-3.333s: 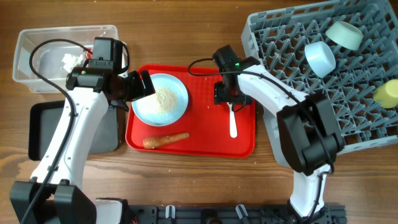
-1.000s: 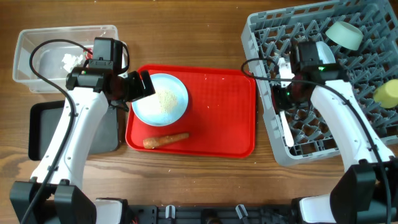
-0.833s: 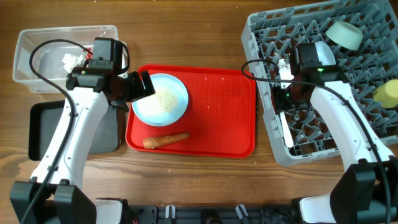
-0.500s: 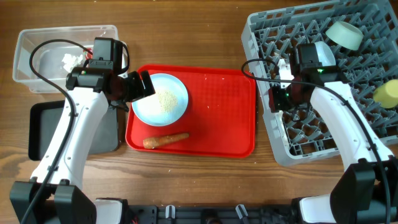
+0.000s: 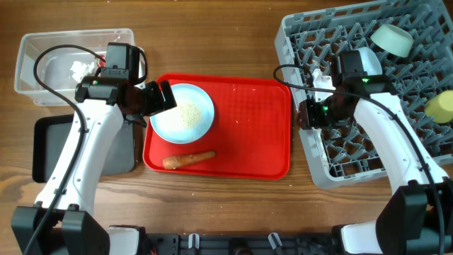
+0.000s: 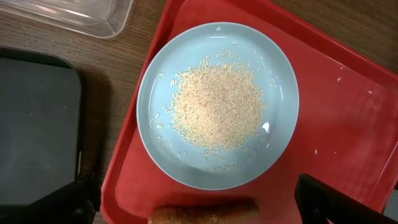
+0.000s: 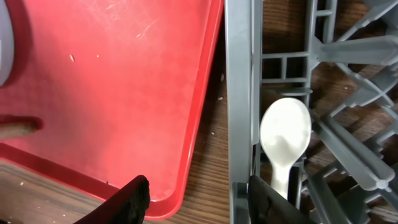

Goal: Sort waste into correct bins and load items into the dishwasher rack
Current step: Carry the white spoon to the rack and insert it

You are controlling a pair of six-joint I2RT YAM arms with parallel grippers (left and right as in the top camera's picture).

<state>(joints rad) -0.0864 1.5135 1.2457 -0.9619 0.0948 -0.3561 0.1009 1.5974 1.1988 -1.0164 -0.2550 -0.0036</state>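
Note:
A pale blue plate (image 5: 182,112) with rice grains (image 6: 217,106) sits on the red serving tray (image 5: 248,134), and an orange carrot stick (image 5: 189,159) lies in front of it. My left gripper (image 5: 161,98) is open and empty above the plate's left edge; in the left wrist view (image 6: 199,208) its fingers flank the carrot (image 6: 205,216). My right gripper (image 5: 308,115) is open and empty, straddling the left wall of the grey rack (image 5: 396,106). The white spoon (image 7: 285,134) lies inside the rack just past that wall. A pale green bowl (image 5: 393,39) and yellow-green cup (image 5: 440,106) sit in the rack.
The clear tub (image 5: 42,64) at the back left holds a white tissue wad (image 5: 79,67). The black tray (image 5: 49,142) lies in front of it, partly under my left arm. My right arm hides the blue bowl.
The spoon went from the red tray into the rack. My right gripper let it go and has moved left to the rack's left wall. The left arm has not moved.

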